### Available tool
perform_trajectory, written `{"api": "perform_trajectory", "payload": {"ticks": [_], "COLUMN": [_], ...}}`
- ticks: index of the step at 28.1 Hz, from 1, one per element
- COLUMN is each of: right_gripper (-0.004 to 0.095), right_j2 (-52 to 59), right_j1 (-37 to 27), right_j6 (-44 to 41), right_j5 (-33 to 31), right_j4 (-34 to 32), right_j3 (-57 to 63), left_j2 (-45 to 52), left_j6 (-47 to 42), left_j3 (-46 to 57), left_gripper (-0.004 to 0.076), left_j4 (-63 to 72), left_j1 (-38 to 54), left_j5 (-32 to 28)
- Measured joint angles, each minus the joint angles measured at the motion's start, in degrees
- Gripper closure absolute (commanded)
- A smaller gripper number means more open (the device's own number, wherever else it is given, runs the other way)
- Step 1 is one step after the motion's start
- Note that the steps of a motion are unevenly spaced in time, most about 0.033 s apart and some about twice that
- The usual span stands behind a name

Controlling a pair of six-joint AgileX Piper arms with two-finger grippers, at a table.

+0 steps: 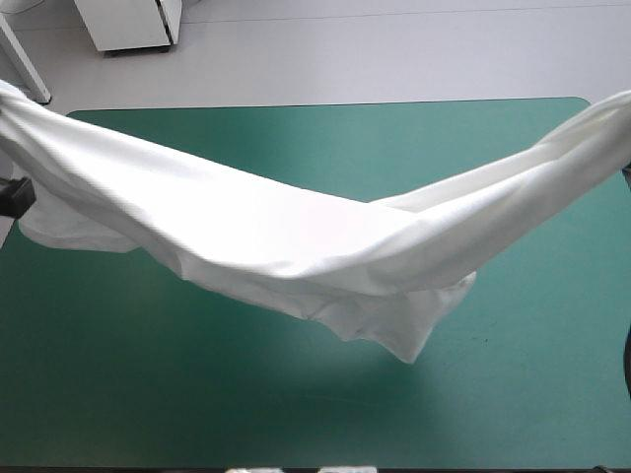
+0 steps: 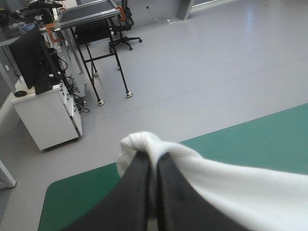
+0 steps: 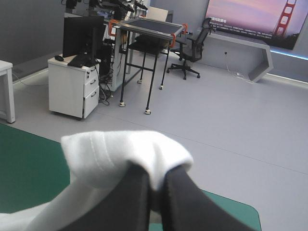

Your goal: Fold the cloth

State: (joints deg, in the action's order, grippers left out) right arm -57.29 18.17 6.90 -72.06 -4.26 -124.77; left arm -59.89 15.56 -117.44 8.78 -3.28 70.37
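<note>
High view shows the T-shirt hanging in the air like a hammock between my two arms, its middle sagging low and one loose bit dangling over the teal-green cover. My left pincer and my right pincer are each pinched almost tight on a bunched end of it, so I think I should hold tight, pull both ends apart evenly and lower slowly so it lands flat. Lots of bare cover lies under it, with grey floor past the far edge.
</note>
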Motion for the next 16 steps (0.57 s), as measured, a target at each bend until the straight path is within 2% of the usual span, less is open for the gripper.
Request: {"api": "perform_trajectory", "payload": {"ticks": [8,16], "right_gripper": [0.0921,0.0921], "right_j2": [1.01,-7.46], "right_j1": [0.0,0.0], "right_j6": [-0.27,-1.01], "right_j5": [0.0,0.21], "right_j4": [1.4,0.69], "right_j3": [9.38,25.84], "left_j2": [3.61,-1.31], "left_j6": [-4.2,-5.04], "left_j3": [8.82,24.71], "left_gripper": [0.0733,0.0733], "left_j4": [-7.59,-9.19], "left_j1": [-1.77,-1.77], "left_j5": [1.63,1.58]}}
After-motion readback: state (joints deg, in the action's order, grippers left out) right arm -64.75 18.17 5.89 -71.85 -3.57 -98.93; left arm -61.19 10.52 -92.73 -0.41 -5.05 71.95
